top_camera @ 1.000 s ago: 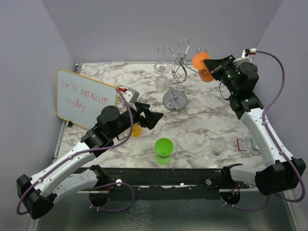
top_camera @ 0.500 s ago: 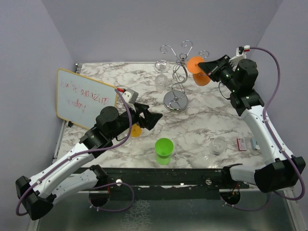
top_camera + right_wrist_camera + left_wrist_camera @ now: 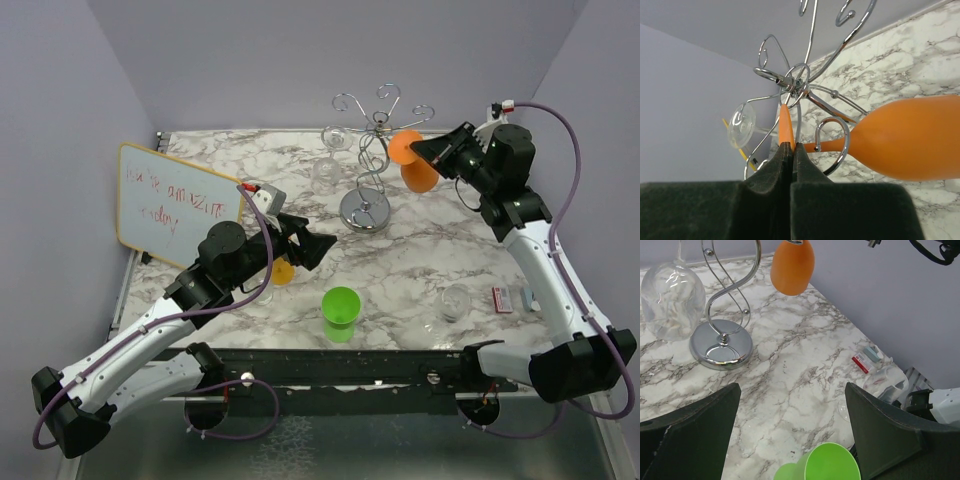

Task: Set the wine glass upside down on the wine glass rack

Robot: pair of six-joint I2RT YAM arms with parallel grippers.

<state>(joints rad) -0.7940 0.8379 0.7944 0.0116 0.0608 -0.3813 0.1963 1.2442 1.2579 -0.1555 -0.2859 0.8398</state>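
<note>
The chrome wine glass rack stands at the back middle of the marble table; its round base shows in the left wrist view. My right gripper is shut on the foot of an orange wine glass, bowl down, at the rack's right side. In the right wrist view the jaws pinch the orange foot and the stem lies inside a curled arm. The orange bowl shows in the left wrist view. A clear glass hangs upside down on the rack's left. My left gripper is open and empty.
A green cup stands at the front middle, just below my left jaws. An orange thing lies under the left arm. A clear glass and a small red-and-white box lie front right. A whiteboard leans at the left.
My right gripper has carried the orange glass left and slightly down, from beside the rack into one of its right curled arms. The left arm has barely moved.
</note>
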